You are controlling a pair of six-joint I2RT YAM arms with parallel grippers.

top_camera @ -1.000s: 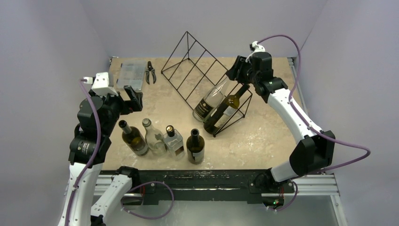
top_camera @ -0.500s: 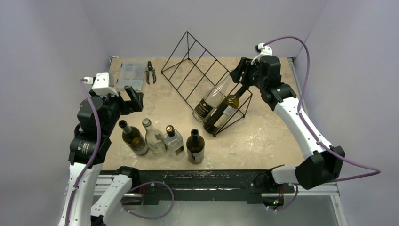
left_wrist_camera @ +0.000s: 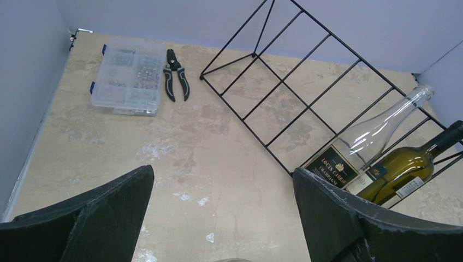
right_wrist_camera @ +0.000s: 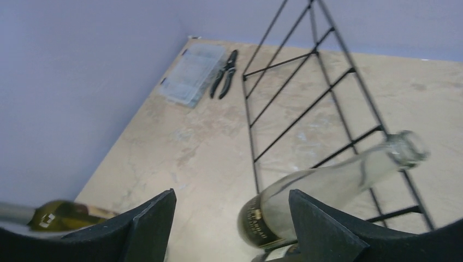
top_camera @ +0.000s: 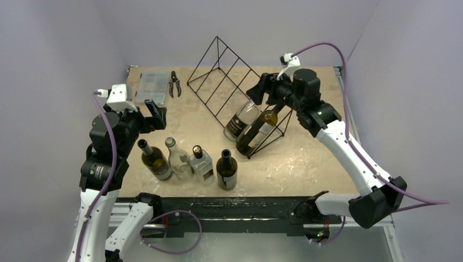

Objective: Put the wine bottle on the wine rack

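The clear wine bottle [top_camera: 243,115] lies neck-up in a slot of the wine rack [top_camera: 235,86] at centre-right, cradled by its wires, so the right claw [top_camera: 261,90] hangs parted by its neck, gripping nothing, while the left claw [top_camera: 156,115], mid-left, gapes wide and empty.

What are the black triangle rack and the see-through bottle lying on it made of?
The black thin-wire triangular rack looks like metal wire with a dark, fairly matte coating: its thin rods stay straight and hold their shape. The clear long-necked bottle looks like glass: you can see through it, and it has bright shiny streaks. Its dark label is probably paper.
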